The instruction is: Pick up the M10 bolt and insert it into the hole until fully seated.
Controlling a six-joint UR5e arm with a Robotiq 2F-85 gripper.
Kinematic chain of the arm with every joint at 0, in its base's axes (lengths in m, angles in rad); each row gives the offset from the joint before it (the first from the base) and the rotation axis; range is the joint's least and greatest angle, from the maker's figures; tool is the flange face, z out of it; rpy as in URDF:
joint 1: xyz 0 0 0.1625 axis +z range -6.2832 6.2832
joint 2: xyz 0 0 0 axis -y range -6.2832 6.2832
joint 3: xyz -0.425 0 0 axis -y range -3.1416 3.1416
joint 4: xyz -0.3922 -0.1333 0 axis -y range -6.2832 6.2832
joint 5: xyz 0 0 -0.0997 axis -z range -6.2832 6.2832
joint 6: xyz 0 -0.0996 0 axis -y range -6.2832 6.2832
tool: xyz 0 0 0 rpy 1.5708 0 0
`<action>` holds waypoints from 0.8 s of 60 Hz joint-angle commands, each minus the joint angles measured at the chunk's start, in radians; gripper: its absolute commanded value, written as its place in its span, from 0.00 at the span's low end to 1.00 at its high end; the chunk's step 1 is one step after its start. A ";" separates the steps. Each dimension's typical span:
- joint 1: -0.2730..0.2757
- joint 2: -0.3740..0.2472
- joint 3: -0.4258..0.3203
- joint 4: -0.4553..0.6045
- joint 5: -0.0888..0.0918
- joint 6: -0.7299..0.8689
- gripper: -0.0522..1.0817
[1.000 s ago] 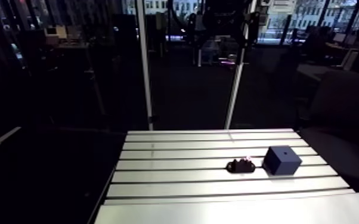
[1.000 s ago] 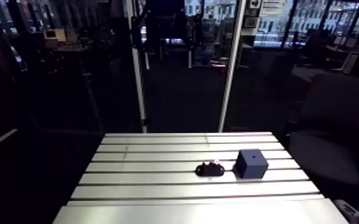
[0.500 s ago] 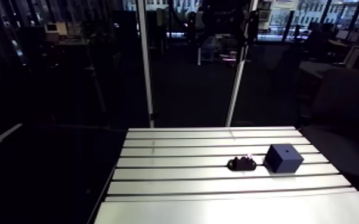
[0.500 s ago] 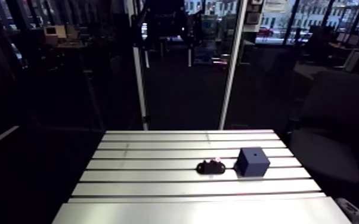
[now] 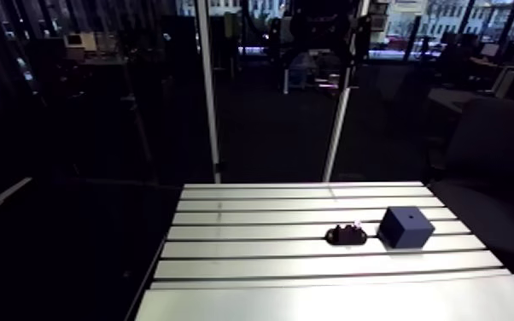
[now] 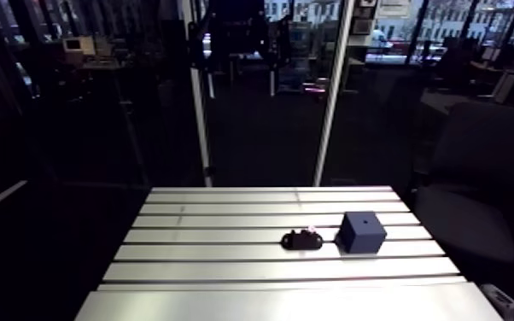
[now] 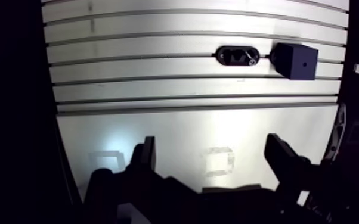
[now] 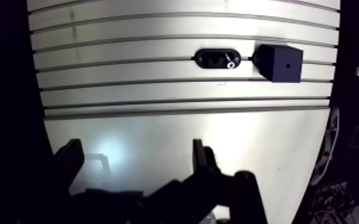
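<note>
Aluminium slotted table; approach step, nothing grasped yet, gripper spread wide and empty.

Arm view: the M10 bolt shows as a pale glint in a dark oval holder, right of frame centre. The blue block sits just beside it on the right, with the hole in its top face. Wrist view: holder and block are well ahead of the gripper, off toward one finger, with bare table between the fingers. Next move, as I judge it: travel forward and down, centre the jaws over the bolt, then close on it. The bolt is small and partly sunk in the holder, so alignment needs care.
</note>
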 commanded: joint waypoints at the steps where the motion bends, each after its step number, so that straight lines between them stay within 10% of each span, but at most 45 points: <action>1: -0.003 -0.001 0.005 -0.002 -0.002 -0.007 0.05; 48: -0.108 -0.051 0.217 -0.264 -0.004 -0.217 0.05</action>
